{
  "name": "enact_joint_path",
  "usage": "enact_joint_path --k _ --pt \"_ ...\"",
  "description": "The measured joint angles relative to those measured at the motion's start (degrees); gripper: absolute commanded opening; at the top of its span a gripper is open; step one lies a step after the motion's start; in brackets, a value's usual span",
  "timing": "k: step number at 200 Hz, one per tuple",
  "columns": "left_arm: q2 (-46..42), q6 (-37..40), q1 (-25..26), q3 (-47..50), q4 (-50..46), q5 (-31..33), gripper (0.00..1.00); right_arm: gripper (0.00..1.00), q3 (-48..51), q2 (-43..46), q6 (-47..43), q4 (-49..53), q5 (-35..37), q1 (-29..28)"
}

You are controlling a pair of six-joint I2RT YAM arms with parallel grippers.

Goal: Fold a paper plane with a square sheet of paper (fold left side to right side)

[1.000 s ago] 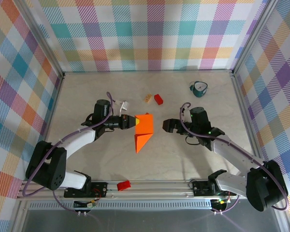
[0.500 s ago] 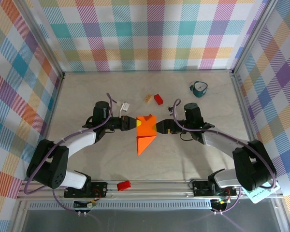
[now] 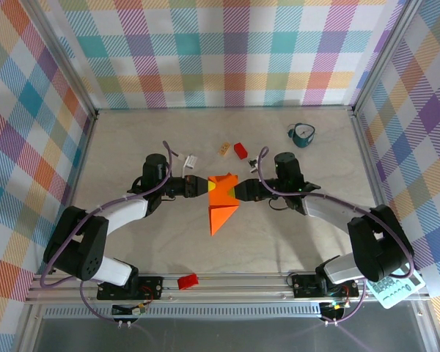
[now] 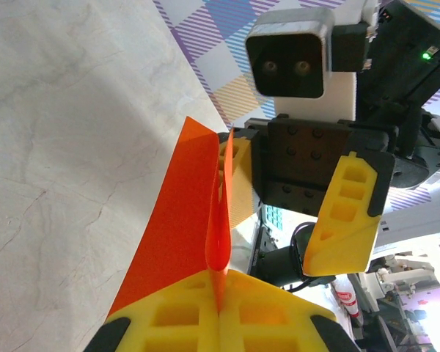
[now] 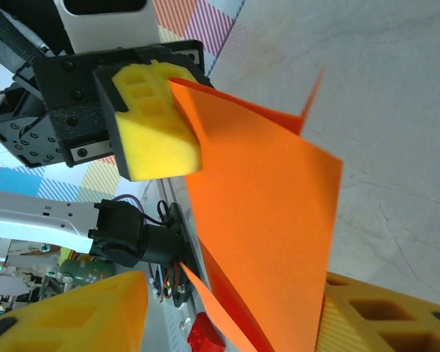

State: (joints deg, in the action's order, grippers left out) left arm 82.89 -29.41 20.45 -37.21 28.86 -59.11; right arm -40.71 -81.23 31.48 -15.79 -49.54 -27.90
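Nearest the camera in the top view, a near red block (image 3: 188,281) sat by the rail at the bottom of the frame, well apart from the work. The bare table (image 3: 279,242) between it and the paper was the best free room for laying the fold down.

At frame centre, the paper (image 3: 220,209) was partly folded. Its lower point hung in the air and its upper part was lifted.

The left fingers (image 4: 176,315) were clamped tight on the paper's left corner, with the sheet pinched between the pads. The right fingers (image 4: 345,213) were about half apart and straddled the right edge. One pad was against the sheet and the other was clear of it, so there was no grip there.

Risks, judged:
- The two sets of fingers met almost tip to tip, so any push inward could knock them together.
- If the right pair closed off the edge, it could crumple the sheet or miss it.
- Pulling apart with both clamped could tear the thin paper.
- A pinch on only one corner would let the sheet swing, and the crease would come out skewed.

Beyond the paper, a tan block (image 3: 224,149) and a far red block (image 3: 240,150) sat near, so there was little room toward the top of the frame. A small white item (image 3: 189,159) lay just beside the left arm's cable. A teal object (image 3: 302,133) was at upper right, well apart. The side walls were well clear.
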Motion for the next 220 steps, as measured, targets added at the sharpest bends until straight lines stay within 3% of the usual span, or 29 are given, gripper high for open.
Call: enact_joint_path --k 87,131,153,194,220 --pt "0.5 0.0 0.0 0.0 0.0 -0.1 0.0 0.36 -3.4 -0.3 -1.9 3.4 2.6 0.0" --pt "1.5 0.1 0.0 0.3 -0.1 -0.4 0.0 0.11 -4.3 -1.7 -2.6 4.8 4.6 0.0" --pt "2.7 0.3 0.0 0.4 0.0 -0.3 0.09 0.06 -4.5 -2.8 -2.6 5.4 5.6 0.0" --pt "6.4 0.8 0.0 2.2 1.5 2.8 0.35 0.02 -4.5 -8.4 -2.5 5.3 7.3 0.0" --pt "9.7 1.8 0.0 4.1 1.9 7.1 0.42 0.02 -4.5 -13.7 -1.9 5.4 9.1 0.0"
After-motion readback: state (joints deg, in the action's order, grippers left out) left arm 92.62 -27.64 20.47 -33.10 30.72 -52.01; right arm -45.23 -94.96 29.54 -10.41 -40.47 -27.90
